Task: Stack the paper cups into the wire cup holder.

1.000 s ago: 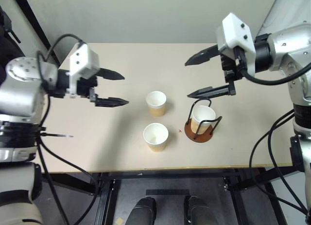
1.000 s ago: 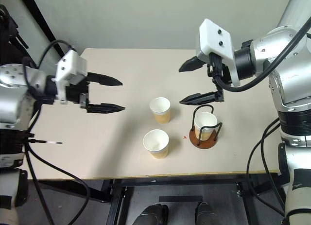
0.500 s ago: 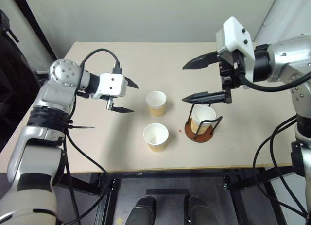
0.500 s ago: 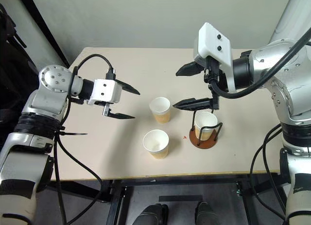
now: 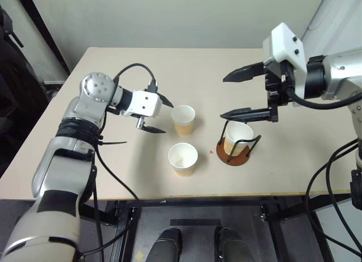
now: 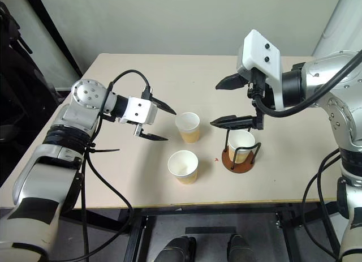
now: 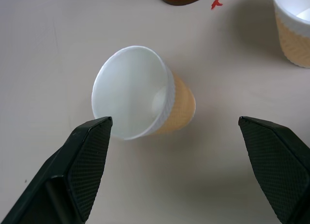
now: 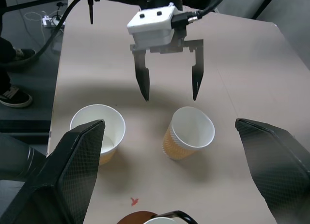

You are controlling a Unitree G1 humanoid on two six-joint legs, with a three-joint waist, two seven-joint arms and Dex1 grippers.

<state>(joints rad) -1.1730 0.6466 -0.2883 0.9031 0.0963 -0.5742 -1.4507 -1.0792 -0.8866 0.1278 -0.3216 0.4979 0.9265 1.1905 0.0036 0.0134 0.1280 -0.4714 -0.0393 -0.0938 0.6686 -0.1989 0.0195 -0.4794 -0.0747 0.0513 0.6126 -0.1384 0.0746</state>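
Note:
Three tan paper cups with white rims stand upright on the table. The far cup sits just right of my left gripper, which is open, and its mouth lies between the two fingers in the left wrist view. The near cup stands apart, toward the front edge. A third cup sits inside the wire cup holder, a rust-brown base with black wire loops. My right gripper hovers open and empty above the holder.
A small red mark lies on the beige table between the near cup and the holder. The table's front edge runs close below the near cup. Bare tabletop stretches behind the cups and to the right of the holder.
My left arm has swung in and down toward the far cup, rolling its wrist, so its open fingers now sit beside that cup. The right gripper stays open above the holder. The cups have not moved.

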